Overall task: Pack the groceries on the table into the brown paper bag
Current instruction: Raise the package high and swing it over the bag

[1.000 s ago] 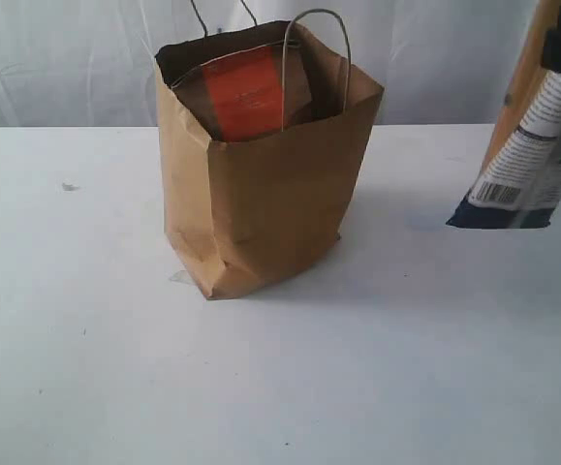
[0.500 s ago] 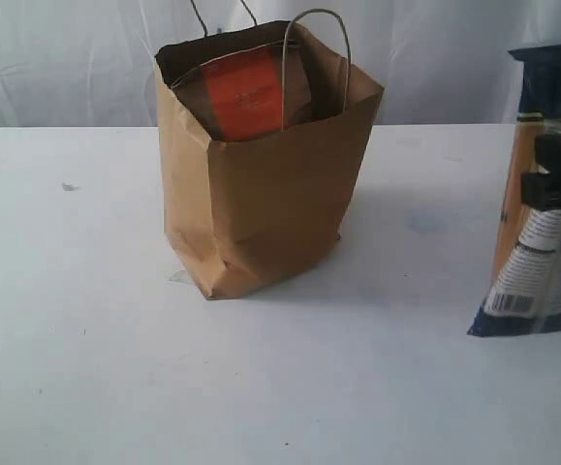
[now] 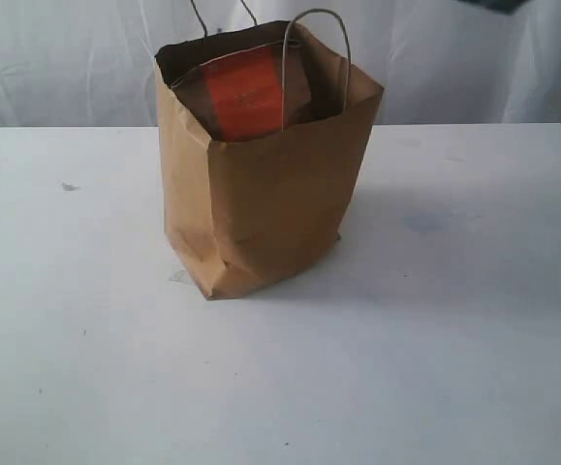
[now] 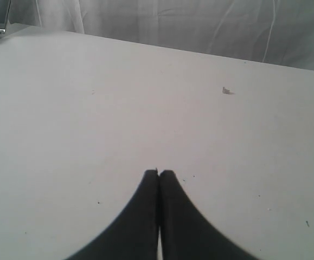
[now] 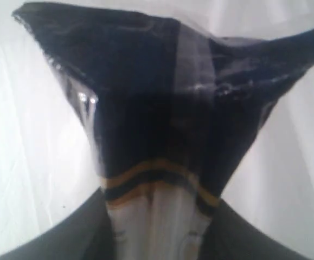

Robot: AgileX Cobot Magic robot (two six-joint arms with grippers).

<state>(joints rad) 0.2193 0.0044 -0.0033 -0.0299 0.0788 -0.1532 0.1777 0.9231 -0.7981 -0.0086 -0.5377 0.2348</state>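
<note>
My right tool (image 5: 157,230) grips the packet (image 5: 157,108) aloft; my left tool (image 4: 158,181) is pinched empty. The bag (image 3: 261,194) stands mid-bench (image 3: 454,339), unsteadied: the long packet could snag its handle (image 3: 315,12) and topple it.

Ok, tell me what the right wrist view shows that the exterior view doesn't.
Right wrist only: the long dark pasta packet clamped in the right pincer. Exterior only: the brown paper bag upright on the table, brown pouch with orange label inside. Shared: the white curtain; a dark sliver at the exterior's top edge may be that packet.
</note>
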